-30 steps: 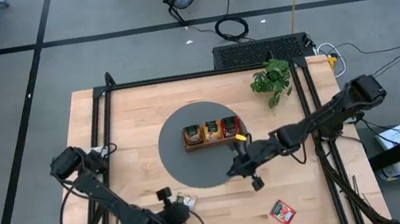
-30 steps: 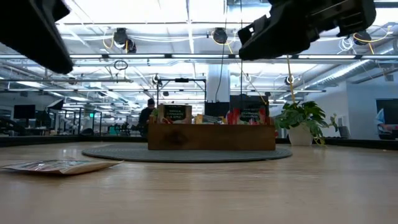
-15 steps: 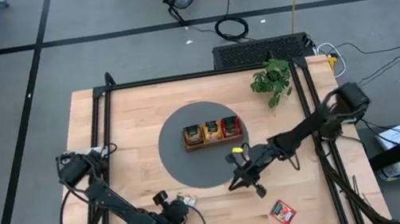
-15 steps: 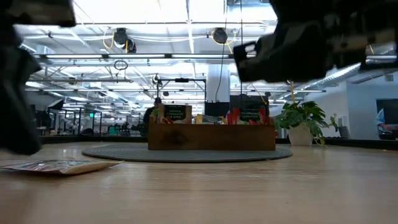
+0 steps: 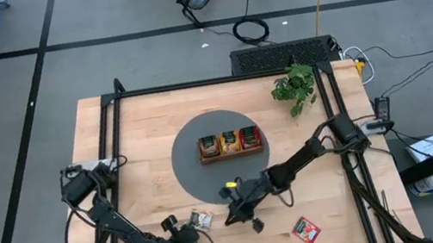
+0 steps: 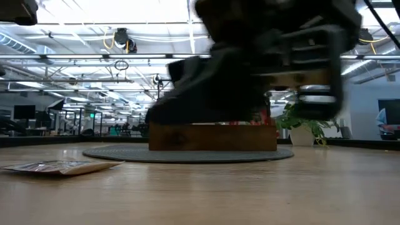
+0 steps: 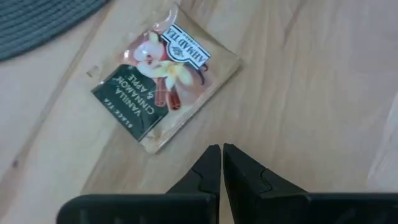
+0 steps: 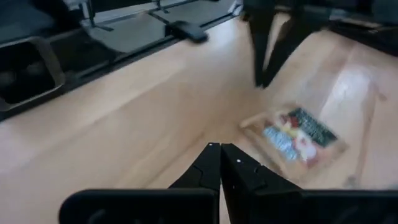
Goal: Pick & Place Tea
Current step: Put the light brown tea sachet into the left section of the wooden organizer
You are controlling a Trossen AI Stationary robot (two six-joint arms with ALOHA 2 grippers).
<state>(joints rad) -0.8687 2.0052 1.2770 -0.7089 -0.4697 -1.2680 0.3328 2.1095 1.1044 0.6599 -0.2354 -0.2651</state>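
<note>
Three tea sachets stand in the wooden tray (image 5: 230,144), one per compartment. Two lie loose: a beige sachet (image 5: 201,220) near the clenched, empty left gripper (image 5: 175,233); a red sachet (image 5: 305,229) apart. Right gripper (image 5: 245,217) is clenched, empty, between them.
</note>
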